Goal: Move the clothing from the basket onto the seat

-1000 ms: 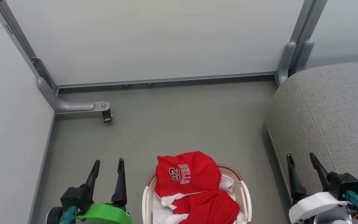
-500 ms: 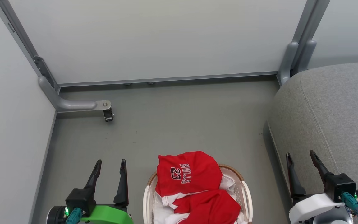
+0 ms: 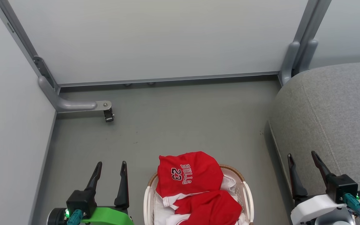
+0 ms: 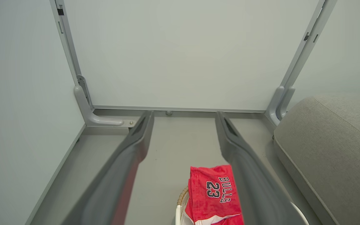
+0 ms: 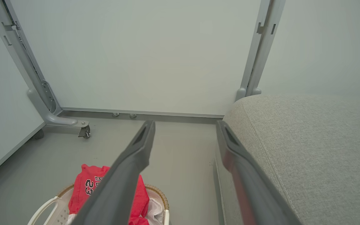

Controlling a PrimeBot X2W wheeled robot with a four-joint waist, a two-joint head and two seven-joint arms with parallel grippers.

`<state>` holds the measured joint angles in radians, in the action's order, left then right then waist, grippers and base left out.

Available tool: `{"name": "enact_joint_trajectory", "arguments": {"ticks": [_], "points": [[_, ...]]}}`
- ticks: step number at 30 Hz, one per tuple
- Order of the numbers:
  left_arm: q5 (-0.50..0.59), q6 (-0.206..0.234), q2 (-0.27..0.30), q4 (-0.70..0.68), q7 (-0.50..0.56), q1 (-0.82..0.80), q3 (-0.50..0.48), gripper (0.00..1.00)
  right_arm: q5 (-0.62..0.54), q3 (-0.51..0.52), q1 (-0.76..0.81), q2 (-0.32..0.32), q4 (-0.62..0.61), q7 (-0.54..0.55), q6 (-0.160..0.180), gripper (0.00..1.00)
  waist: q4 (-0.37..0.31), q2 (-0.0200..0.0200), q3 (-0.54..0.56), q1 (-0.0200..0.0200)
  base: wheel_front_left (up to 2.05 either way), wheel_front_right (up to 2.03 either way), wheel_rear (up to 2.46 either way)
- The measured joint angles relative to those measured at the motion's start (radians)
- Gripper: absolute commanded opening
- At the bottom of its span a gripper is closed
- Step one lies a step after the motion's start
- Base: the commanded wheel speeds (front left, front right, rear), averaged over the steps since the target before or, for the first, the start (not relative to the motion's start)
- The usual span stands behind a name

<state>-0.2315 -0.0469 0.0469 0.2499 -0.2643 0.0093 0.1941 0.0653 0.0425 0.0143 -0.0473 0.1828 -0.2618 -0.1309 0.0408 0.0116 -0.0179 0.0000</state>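
The white basket (image 3: 247, 195) with a brown woven rim stands on the floor at the bottom centre. A red "BULLS 23" garment (image 3: 187, 175) drapes over its far rim, and a second red garment with white trim (image 3: 209, 207) lies nearer. In the left wrist view the printed garment (image 4: 214, 190) shows between the fingers, low down. The grey seat (image 3: 333, 115) fills the right side. My left gripper (image 3: 109, 165) hovers open left of the basket, empty. My right gripper (image 3: 303, 156) is open and empty beside the seat's edge.
White partition panels (image 3: 155, 40) close off the back and left. A grey metal foot with a caster (image 3: 108, 115) juts onto the floor at the left. Grey frame posts (image 3: 295, 59) stand by the seat's far corner. Grey floor (image 3: 183, 125) stretches beyond the basket.
The head view has shifted slightly since a second ago. Both wrists have turned a little, the fingers staying open and in about the same place. The clothing has not moved.
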Motion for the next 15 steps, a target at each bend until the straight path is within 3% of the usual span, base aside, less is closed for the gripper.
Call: {"name": "enact_joint_trajectory", "arguments": {"ticks": [15], "points": [[0.003,0.000,0.000,0.000,0.000,-0.006,0.014,1.00,-0.004,0.010,-0.010,0.000,-0.011,0.000,0.000,1.00,-0.004,0.0000,-0.039,0.0000,0.00,0.00,0.00]]}}
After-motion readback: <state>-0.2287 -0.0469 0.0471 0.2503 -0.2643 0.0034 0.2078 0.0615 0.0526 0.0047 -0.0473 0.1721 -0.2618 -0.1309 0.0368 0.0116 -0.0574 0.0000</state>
